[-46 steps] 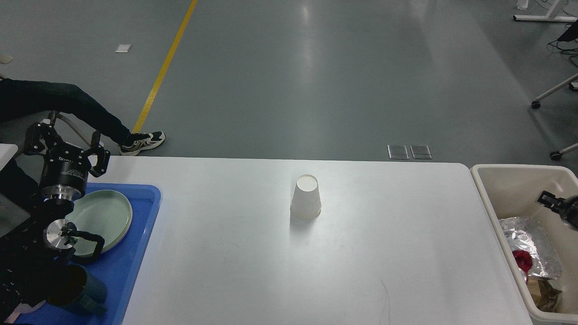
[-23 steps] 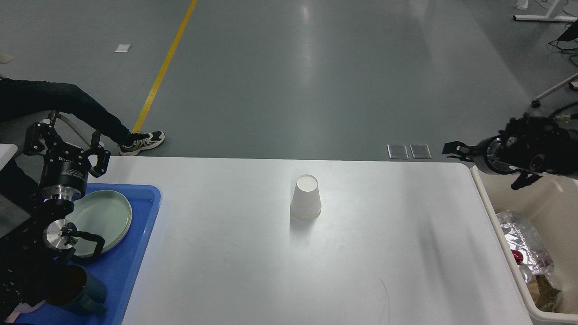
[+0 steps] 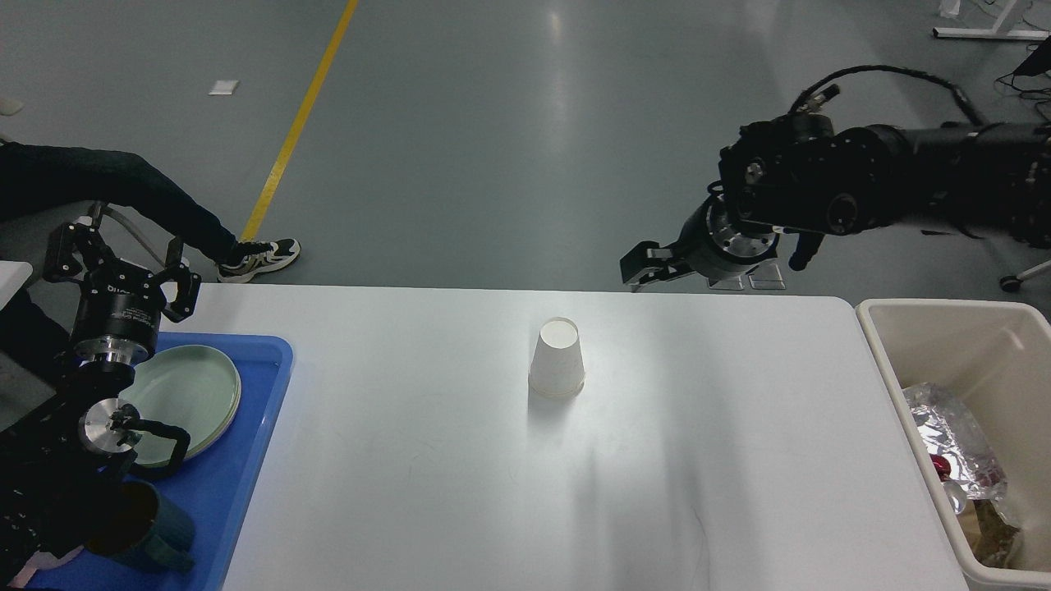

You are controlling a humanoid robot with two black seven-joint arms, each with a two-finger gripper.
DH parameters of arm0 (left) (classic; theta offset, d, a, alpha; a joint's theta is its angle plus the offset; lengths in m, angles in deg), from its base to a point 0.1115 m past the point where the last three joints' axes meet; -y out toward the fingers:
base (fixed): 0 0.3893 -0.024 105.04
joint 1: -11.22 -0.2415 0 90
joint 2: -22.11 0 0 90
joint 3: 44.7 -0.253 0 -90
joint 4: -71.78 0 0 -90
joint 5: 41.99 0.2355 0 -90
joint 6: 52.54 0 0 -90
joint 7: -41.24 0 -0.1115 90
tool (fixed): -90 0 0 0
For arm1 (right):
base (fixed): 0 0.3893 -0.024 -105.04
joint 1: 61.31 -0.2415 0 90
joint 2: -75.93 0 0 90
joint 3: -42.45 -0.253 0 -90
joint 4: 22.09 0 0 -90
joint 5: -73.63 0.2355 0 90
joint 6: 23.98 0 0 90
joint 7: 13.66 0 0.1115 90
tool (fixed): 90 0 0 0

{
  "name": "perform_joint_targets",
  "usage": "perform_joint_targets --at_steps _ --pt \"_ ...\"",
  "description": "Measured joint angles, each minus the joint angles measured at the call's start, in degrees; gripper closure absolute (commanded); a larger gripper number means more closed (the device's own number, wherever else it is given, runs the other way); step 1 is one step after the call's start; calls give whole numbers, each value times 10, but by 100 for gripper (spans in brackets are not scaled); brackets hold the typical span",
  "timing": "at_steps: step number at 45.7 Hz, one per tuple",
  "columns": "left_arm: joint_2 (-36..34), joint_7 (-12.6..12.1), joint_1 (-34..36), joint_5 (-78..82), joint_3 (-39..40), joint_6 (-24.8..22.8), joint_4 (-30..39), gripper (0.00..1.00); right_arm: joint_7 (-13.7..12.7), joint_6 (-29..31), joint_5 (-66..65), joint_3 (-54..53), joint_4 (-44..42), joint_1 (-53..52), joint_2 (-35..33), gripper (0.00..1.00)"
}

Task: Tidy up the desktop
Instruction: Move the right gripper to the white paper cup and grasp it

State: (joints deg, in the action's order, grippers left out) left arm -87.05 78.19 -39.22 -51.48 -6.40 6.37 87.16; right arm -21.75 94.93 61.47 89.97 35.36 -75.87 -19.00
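A white paper cup (image 3: 557, 359) stands upside down near the middle of the worktop (image 3: 460, 492), well apart from both of my arms, with bare white surface all around it. My right claw (image 3: 644, 264) hangs in the air over the worktop's far edge, beyond and to the right of the cup, touching nothing; its fingers are dark and seen nearly end-on, so I cannot tell whether they are apart or together. My left claw (image 3: 119, 261) sits at the far left, above the blue tray (image 3: 238, 460), its two fingers spread wide and holding nothing. On the tray lie a pale green plate (image 3: 193, 394) and, nearer me, a dark teal mug (image 3: 144, 529). Off the worktop's right end, a beige bin (image 3: 928, 328) holds crumpled foil (image 3: 956, 439) and other scraps. A person's leg and sneaker (image 3: 261, 256) rest on the floor beyond the far left corner.
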Motion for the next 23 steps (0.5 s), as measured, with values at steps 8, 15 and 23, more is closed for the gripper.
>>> perform_joint_targets --at_steps 8,15,23 --pt "0 0 0 0 0 0 0 4 -3 -47 1 -5 -40 57 59 0" --pt "0 0 0 0 0 0 0 4 -5 -103 -3 3 -71 118 103 0" --pt "0 0 0 0 0 0 0 4 -6 -155 -7 4 -91 165 119 0"
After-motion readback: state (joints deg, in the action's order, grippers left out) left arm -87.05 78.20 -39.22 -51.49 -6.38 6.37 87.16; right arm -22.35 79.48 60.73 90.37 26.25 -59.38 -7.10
